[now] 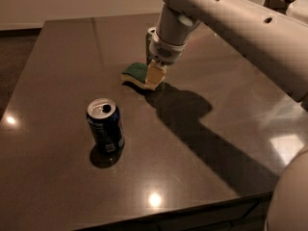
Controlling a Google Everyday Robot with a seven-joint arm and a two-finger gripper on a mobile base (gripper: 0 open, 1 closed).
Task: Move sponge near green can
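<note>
Green scrub face up, the sponge (136,73) lies tilted at the middle of the dark worktop (57,71). Its right end is pinched between the fingers (157,72) of the gripper (152,77), which hangs from the arm (231,18) reaching in from the far right. The green can (149,43) stands just behind the gripper, mostly hidden by the arm; only its silver rim and a strip of its side show. The dark blue can (105,125) stands well apart, nearer and left. With only 1 short gap left, the step calls for a low, slow carry toward the far side. It should stop just beside the green can without nudging it, and the sponge should be flat before release.
</note>
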